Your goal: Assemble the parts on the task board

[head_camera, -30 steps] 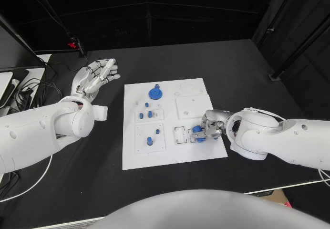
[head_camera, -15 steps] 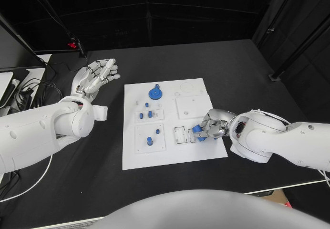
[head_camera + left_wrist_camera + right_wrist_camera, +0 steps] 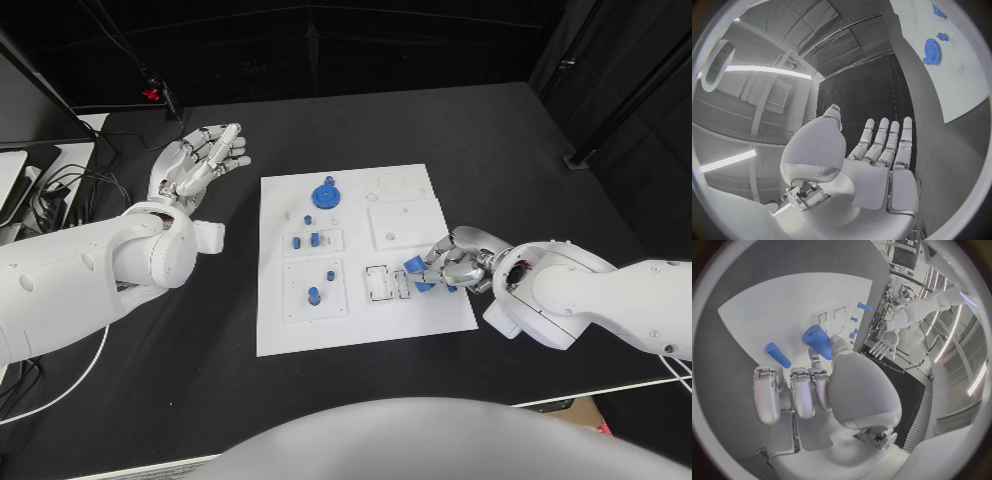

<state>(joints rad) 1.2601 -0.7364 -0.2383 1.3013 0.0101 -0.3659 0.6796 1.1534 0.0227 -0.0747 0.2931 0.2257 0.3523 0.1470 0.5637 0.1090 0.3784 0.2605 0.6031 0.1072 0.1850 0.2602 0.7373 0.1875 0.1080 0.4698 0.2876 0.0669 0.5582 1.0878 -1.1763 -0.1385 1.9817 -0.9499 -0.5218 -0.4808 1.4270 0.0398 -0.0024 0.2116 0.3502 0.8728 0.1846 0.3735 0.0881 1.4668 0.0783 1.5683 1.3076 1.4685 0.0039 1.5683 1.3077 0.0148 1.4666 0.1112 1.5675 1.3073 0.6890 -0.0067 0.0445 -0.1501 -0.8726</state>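
While our right hand [image 3: 459,266] pinches a blue peg [image 3: 818,341] at the task board [image 3: 361,330] edge nearest it, we should align it upright before seating; second peg [image 3: 777,355] lies beside; left hand [image 3: 198,160], fingers apart, idles off-board.

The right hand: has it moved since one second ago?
Yes. The right hand has shifted slightly toward the task board's right edge, holding a blue part.
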